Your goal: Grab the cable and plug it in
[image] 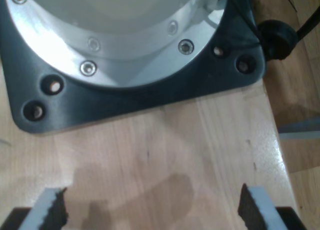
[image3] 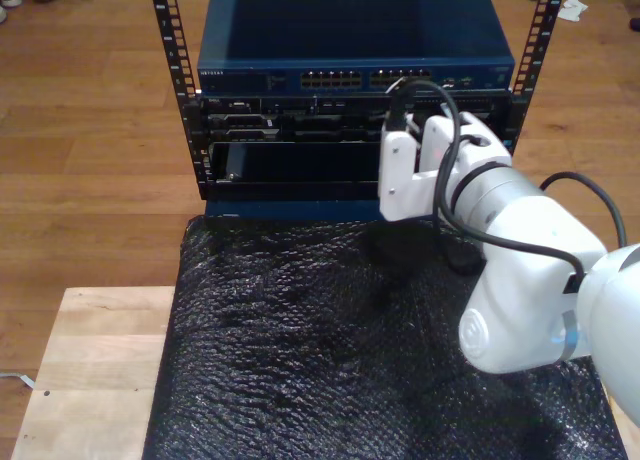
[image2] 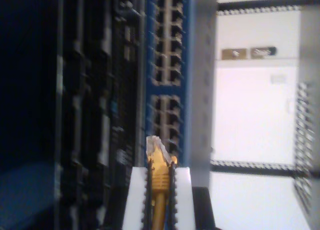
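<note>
One cable gripped before blue switch.

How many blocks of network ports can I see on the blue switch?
2. On the blue switch, in the exterior view, one port block sits centrally on the front panel and another port block lies toward that view's right, partly hidden by the arm, which may cover more.

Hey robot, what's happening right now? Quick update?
My second tool shut on the cable, plug facing the blue switch. My first tool open above bare wood. Nothing blocking.
</note>
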You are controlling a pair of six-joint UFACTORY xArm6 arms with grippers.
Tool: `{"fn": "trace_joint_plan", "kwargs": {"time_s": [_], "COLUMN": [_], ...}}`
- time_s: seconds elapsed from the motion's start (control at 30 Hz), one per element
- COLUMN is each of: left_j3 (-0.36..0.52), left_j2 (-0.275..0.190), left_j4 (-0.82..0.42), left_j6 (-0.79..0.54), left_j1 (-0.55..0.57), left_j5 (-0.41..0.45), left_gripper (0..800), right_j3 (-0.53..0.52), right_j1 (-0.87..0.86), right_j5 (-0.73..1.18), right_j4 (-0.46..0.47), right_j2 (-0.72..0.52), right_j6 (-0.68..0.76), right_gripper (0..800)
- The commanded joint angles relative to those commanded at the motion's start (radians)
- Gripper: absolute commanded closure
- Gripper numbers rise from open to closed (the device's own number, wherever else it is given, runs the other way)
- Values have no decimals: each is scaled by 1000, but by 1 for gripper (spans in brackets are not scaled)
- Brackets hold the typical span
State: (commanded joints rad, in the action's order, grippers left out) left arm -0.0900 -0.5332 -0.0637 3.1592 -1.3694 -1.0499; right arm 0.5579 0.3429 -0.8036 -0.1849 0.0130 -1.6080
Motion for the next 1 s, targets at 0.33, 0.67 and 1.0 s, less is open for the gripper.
{"fn": "trace_joint_plan", "kwargs": {"time_s": [0.33,0.67,1.0], "left_j3": [2,0,0], "left_j2": [0,0,0], "left_j4": [0,0,0], "left_j6": [0,0,0], "left_j1": [0,0,0], "left_j5": [0,0,0], "left_gripper": [0,0,1], "right_j3": [17,32,117], "right_j1": [-54,-49,-43], "right_j5": [-25,-267,-413], "right_j4": [2,2,-20], "right_j2": [49,147,276], "right_j6": [2,-5,-26], "right_gripper": [800,800,800]}}
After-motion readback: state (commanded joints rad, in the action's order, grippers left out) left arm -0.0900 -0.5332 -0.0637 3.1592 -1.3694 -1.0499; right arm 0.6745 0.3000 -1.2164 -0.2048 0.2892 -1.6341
